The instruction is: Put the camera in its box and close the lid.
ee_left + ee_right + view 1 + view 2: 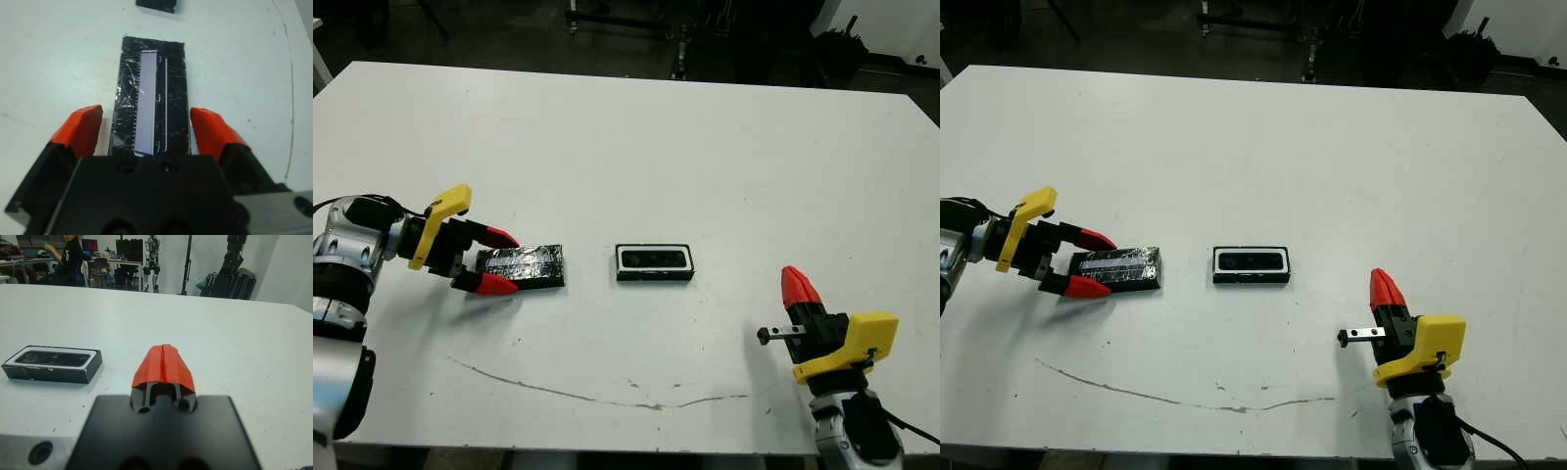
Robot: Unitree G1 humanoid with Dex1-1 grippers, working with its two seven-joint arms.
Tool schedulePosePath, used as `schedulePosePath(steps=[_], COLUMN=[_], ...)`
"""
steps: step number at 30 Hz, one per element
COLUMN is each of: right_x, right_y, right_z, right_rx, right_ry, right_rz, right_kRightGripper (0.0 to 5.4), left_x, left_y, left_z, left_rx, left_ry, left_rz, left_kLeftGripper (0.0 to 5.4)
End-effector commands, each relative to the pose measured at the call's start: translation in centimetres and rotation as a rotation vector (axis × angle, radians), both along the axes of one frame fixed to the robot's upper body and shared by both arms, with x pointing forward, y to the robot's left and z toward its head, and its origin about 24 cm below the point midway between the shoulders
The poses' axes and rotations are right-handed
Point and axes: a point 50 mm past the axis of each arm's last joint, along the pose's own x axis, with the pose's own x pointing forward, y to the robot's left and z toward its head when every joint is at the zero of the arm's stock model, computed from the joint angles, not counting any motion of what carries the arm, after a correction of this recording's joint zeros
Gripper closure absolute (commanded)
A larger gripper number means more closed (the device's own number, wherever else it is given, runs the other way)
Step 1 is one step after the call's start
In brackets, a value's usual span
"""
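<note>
The box (654, 277), a small black tray with white lining, lies at the table's middle. The camera (654, 258) rests flat inside it, also visible in the right wrist view as a dark strip (53, 357). To the left of the box lies the lid (521, 266), a shiny speckled black slab. My left gripper (501, 261) is open, and its red fingers (83, 129) straddle the lid's (151, 107) near end with a small gap on each side. My right gripper (798, 284) is shut on nothing at the front right, pointing past the box (54, 364).
A thin dark scratch (607, 397) runs along the table near its front edge. Beyond the far edge are dark stands and equipment (234, 264), and a seated person (68, 254) far off. Bare white table (705, 147) lies behind the box.
</note>
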Motion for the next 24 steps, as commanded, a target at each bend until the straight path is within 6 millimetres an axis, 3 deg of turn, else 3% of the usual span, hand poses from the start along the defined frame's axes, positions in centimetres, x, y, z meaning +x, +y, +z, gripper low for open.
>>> schedulePosePath(steps=[1,4,16,24], right_x=[-0.08,-0.08,-0.13,-0.11], right_y=[-0.37,-0.38,-0.33,-0.26], right_z=[-0.25,-0.24,-0.2,-0.38], right_rx=[-0.015,-0.021,-0.018,-0.02], right_ry=[0.021,0.023,0.031,0.035], right_rz=[-0.005,-0.006,-0.004,0.001], right_kRightGripper=[5.4,5.4,5.4,5.4], left_x=[-0.29,-0.26,-0.29,0.08], left_y=[0.56,0.51,0.27,0.18], left_z=[-0.06,0.09,0.11,0.59], left_rx=[0.015,0.037,0.04,-0.044], left_ry=[0.021,0.021,0.008,-0.02], left_rz=[0.028,0.03,0.016,0.108], left_kLeftGripper=[1.86,2.24,2.25,2.25])
